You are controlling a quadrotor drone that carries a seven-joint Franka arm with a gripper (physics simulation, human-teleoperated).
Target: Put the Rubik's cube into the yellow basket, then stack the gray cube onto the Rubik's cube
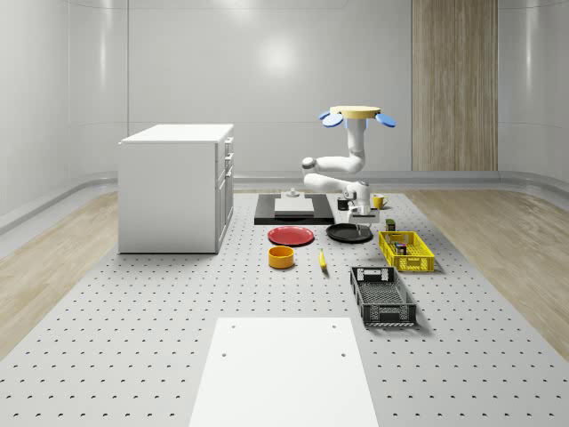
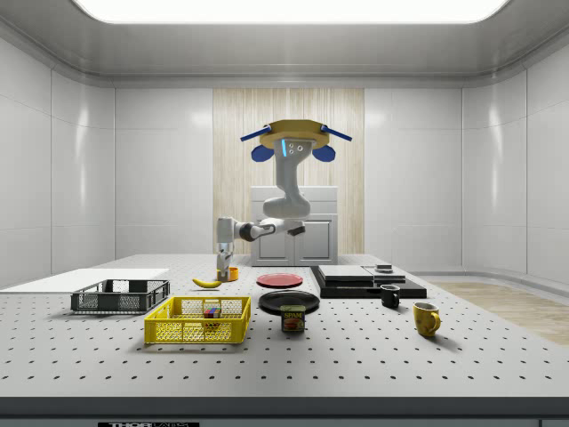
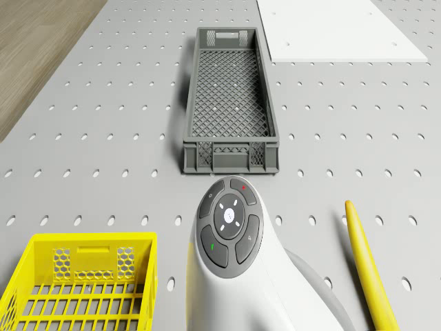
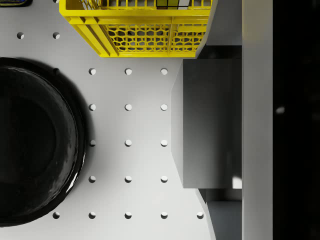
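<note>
Half the task looks done: the Rubik's cube [image 2: 212, 312] already lies inside the basket [image 2: 197, 331], toward the end nearer the plate [image 4: 35, 145]. The drone [image 1: 357, 114] hovers over the far part of the table [image 1: 133, 338], with its arm reaching down and forward. The gripper [image 1: 358, 207] hangs low over bare table between plate and basket, and its fingers appear clamped on the gray cube [image 4: 212, 125], which sits large and square in the wrist view.

The step in hand, as I judge it, is carrying the gray cube over and stacking it. To do it well, lift enough to clear the basket's wall before crossing it, then centre the gray cube squarely over the Rubik's cube, faces aligned. Descend straight and slowly until the two touch, and only then let go; a drop from height or an off-centre release would likely tip it off. Mind the fingers against the basket's near wall.
</note>
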